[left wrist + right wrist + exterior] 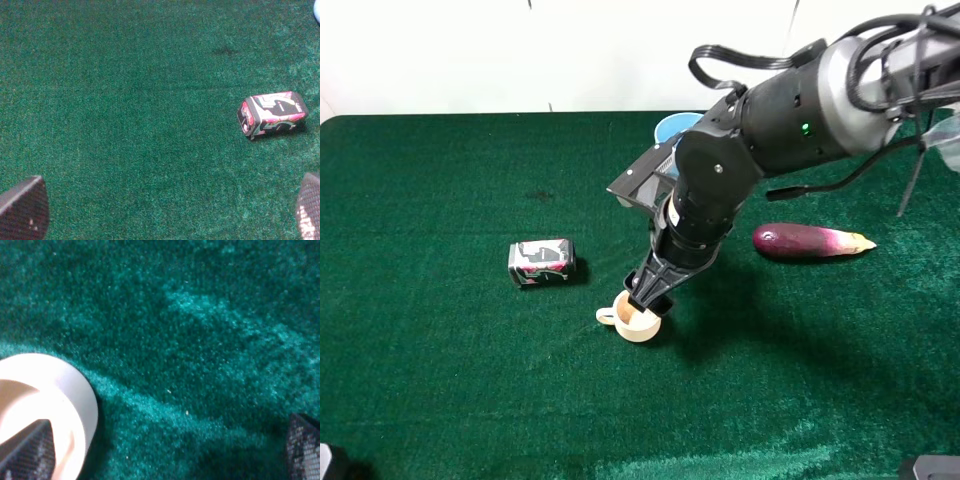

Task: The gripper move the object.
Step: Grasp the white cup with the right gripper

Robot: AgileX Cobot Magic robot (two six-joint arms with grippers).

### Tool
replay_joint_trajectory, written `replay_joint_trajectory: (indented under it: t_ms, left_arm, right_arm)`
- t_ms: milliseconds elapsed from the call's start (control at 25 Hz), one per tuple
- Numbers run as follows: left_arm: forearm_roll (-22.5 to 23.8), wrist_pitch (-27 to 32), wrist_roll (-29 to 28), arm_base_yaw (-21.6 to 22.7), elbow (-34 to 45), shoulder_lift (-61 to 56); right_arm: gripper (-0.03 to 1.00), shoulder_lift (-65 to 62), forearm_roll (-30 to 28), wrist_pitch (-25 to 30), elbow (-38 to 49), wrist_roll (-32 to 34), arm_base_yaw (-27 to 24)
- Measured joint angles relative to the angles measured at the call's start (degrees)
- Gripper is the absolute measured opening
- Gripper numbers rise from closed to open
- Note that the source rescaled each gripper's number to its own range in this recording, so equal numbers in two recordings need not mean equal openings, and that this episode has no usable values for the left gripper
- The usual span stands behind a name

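From the high camera, my right arm (770, 120) reaches across the green desk (440, 380); my right jaws hang at the rim of the cream mug (638, 322), which stands upright near the desk's middle, its handle toward the patterned can (541, 262) lying near it; a purple eggplant (810, 241) lies well apart; a blue bowl (675, 127) shows behind my arm.

At the left wrist, my left jaws stand wide apart, one fingertip (22, 210) at each lower corner; the can (272, 113) lies on its side ahead.

At the right wrist, my right jaws are apart; one fingertip (27, 452) sits inside the mug (65, 390), the other well outside it; whether the inner one touches the wall I cannot tell.
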Motion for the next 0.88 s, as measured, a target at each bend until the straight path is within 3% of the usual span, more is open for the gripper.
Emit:
replay_joint_trajectory:
  t_ms: [760, 880]
  left_arm:
    - [0.0, 0.0, 0.0, 0.0, 0.0, 0.0]
    - [0.0, 0.0, 0.0, 0.0, 0.0, 0.0]
  right_arm:
    - [1.00, 3.1, -0.1, -2.2, 0.0, 0.0, 0.0]
    - [0.87, 3.1, -0.1, -2.2, 0.0, 0.0, 0.0]
